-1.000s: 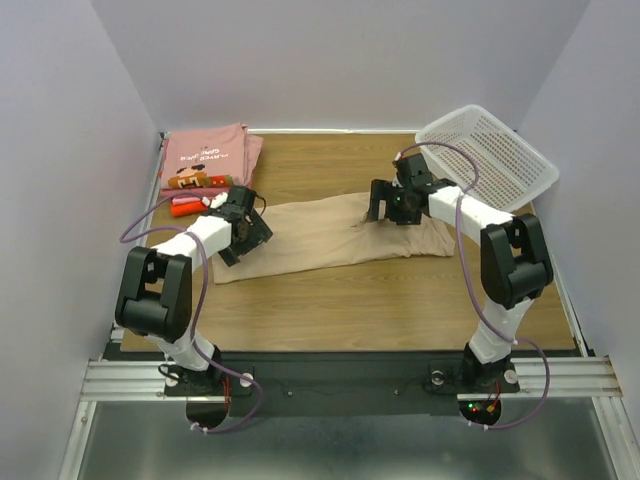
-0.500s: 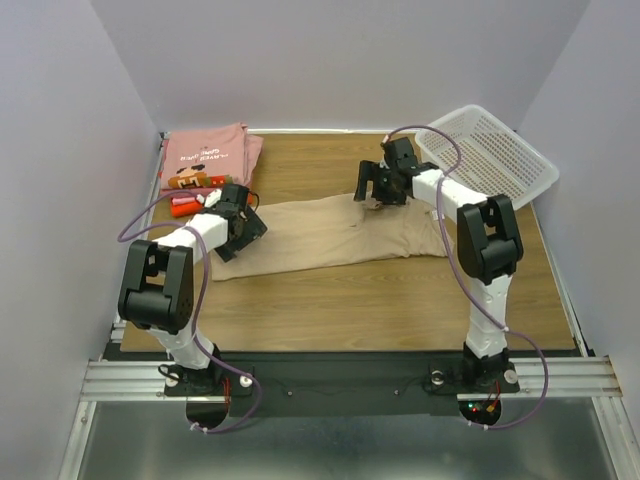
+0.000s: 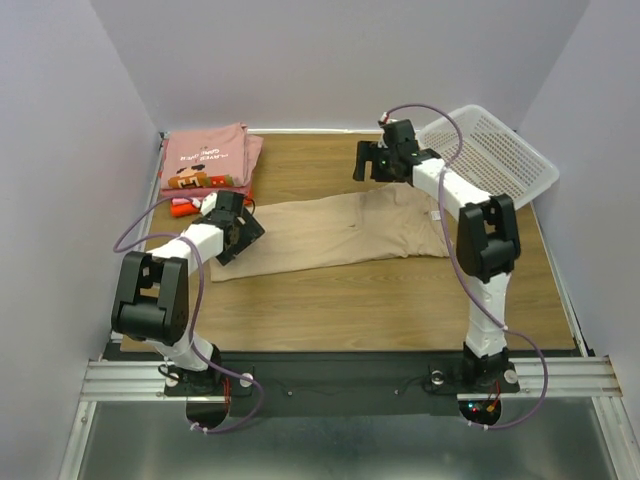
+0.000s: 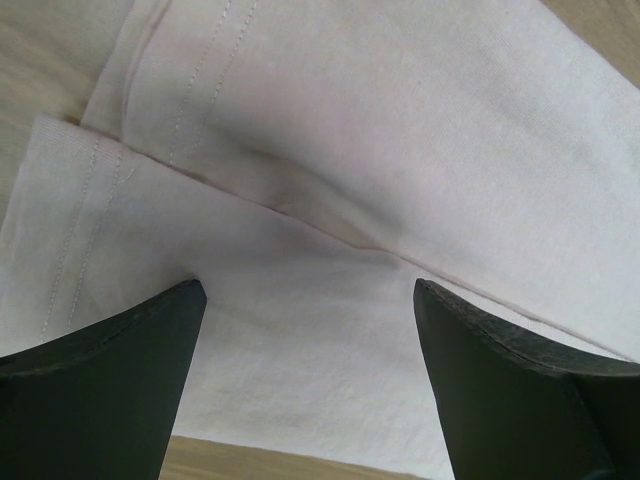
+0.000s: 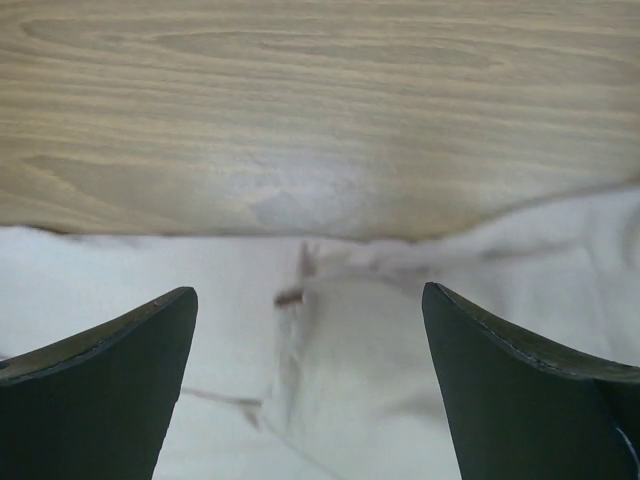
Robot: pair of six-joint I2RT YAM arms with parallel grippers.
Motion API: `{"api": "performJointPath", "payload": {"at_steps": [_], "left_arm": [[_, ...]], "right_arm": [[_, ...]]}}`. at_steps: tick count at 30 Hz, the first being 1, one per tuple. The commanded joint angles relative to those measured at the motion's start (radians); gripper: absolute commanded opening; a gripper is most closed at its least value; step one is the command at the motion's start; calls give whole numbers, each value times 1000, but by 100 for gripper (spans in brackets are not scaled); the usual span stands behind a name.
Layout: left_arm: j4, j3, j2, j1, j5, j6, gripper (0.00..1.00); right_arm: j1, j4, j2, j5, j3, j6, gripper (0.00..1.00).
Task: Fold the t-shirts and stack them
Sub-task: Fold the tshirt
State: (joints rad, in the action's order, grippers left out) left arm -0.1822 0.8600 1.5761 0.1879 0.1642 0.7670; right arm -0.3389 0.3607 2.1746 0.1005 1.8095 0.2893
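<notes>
Your left gripper [image 3: 238, 233], fingers spread and empty, hangs over the left end of the tan trousers [image 3: 330, 232] lying across mid-frame; folded pink t-shirts [image 3: 205, 155] sit upper left. Your right gripper [image 3: 366, 166], likewise spread and empty, hovers at the trousers' far edge, right of centre.

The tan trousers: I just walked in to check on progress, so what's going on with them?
The robot is working on the tan trousers lying on the table. The left claw is open above their left end, and the right claw is open above their far edge; neither grips cloth. A folded stack of pink t-shirts sits far left, the white basket far right.
</notes>
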Motion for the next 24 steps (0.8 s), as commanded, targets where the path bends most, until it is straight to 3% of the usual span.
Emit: {"api": "performJointPath", "payload": {"at_steps": [1, 5, 9, 15, 20, 24], "left_arm": [[-114, -42, -70, 15, 12, 9, 98], [-218, 19, -111, 99, 109, 32, 98], [-212, 108, -88, 146, 109, 11, 98], [-166, 157, 65, 150, 52, 1, 98], [-86, 73, 117, 157, -51, 11, 98], [-85, -27, 114, 249, -74, 78, 98]], "right_arm": [[6, -20, -237, -94, -131, -36, 100], [6, -16, -369, -174, -404, -35, 100], [6, -17, -386, -136, -502, -3, 100], [6, -17, -247, -105, -411, 4, 100], [6, -19, -64, -45, -280, -54, 100], [6, -19, 90, 76, -133, -107, 100]]}}
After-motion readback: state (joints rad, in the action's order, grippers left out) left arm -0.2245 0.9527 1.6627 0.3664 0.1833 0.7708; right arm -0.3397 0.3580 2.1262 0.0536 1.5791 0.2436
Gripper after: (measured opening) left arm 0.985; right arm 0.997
